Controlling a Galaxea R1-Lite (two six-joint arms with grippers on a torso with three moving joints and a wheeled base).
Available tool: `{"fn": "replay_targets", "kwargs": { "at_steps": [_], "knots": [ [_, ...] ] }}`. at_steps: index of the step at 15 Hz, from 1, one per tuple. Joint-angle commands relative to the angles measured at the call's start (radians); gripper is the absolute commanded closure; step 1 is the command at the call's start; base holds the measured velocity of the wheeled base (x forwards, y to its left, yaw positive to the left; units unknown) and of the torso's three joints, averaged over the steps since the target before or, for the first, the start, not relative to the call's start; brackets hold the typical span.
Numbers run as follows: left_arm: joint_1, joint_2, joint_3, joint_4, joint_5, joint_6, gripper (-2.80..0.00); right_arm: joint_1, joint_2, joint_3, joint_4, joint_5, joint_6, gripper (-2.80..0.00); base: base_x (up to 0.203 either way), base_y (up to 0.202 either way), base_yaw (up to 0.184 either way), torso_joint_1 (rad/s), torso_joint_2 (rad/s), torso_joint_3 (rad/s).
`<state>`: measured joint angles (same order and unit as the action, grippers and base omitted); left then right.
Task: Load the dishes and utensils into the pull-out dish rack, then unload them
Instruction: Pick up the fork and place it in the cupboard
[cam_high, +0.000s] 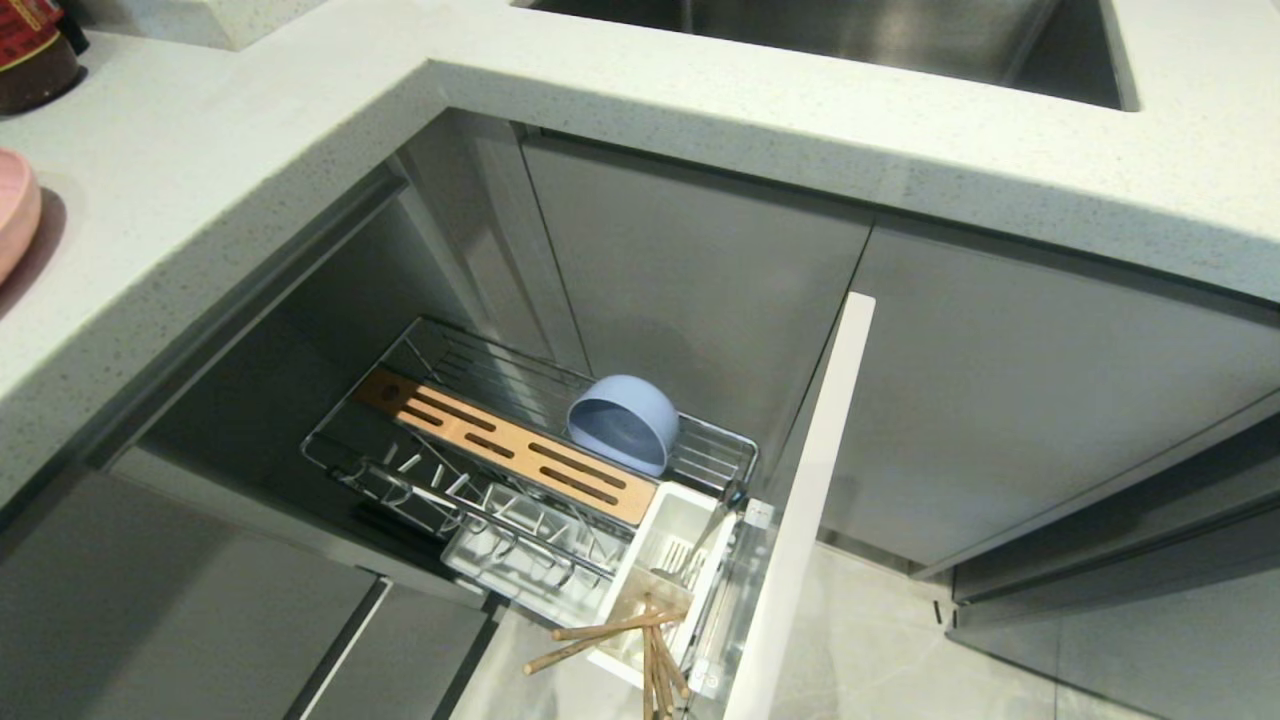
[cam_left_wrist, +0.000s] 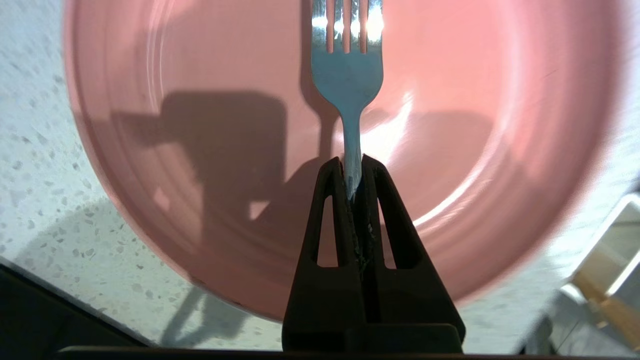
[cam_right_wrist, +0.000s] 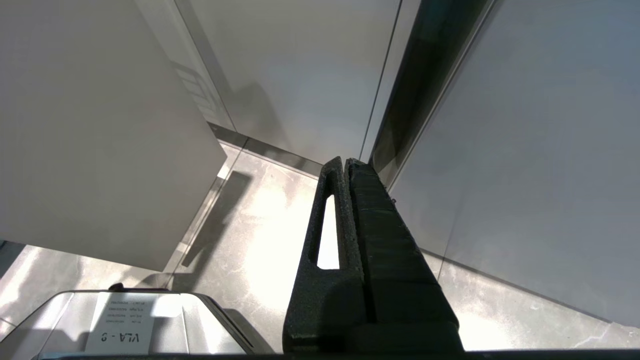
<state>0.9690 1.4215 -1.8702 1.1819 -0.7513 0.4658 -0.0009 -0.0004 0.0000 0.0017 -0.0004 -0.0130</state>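
Neither arm appears in the head view. The pink plate (cam_high: 12, 215) is cut off at that view's left edge, showing only a sliver of rim on the speckled countertop (cam_high: 250, 130). In the left wrist view, the plate (cam_left_wrist: 200, 150) fills most of the picture; its far rim is cut off, and the fork (cam_left_wrist: 347, 75) loses its tine tips at the picture's edge. Whether the fork rests on the plate or is lifted clear of it cannot be told.

The fork is slim polished metal with a narrow neck. The plate is wide, shallow, round, smooth plastic. The dish rack (cam_high: 440, 470) is chrome wire with upright prongs and a slotted wooden strip (cam_high: 500, 445). A pale-blue bowl (cam_high: 622, 422) lies tilted on its side in the rack's rear section. Wooden chopsticks (cam_high: 620, 640) lean out of the white cutlery cup (cam_high: 665, 560), beside the pale door front (cam_high: 800, 520).

The left gripper (cam_left_wrist: 354, 162) points down over the plate, its two black fingers (cam_left_wrist: 330, 210) pressed together on the fork's handle just below the neck.

The right gripper (cam_right_wrist: 345, 162) hangs low near the tiled floor (cam_right_wrist: 260, 225) between cabinet fronts, its fingers pressed together on nothing.
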Motion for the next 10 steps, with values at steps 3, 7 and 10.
{"fn": "replay_targets", "kwargs": {
  "at_steps": [3, 7, 10],
  "knots": [
    [-0.071, -0.052, -0.094, -0.05, -0.004, -0.227, 0.0, -0.001, 0.0, 0.0, 0.0, 0.0, -0.001, 0.0, 0.0, 0.0, 0.0, 0.0, 0.0, 0.0],
    [-0.257, -0.143, -0.096, -0.165, -0.002, -0.544, 0.0, 0.001, 0.0, 0.0, 0.0, 0.0, -0.001, 0.0, 0.0, 0.0, 0.0, 0.0, 0.0, 0.0],
    [-0.477, -0.196, -0.094, -0.198, -0.001, -0.691, 0.0, 0.001, 0.0, 0.0, 0.0, 0.0, -0.001, 0.0, 0.0, 0.0, 0.0, 0.0, 0.0, 0.0]
  ]
}}
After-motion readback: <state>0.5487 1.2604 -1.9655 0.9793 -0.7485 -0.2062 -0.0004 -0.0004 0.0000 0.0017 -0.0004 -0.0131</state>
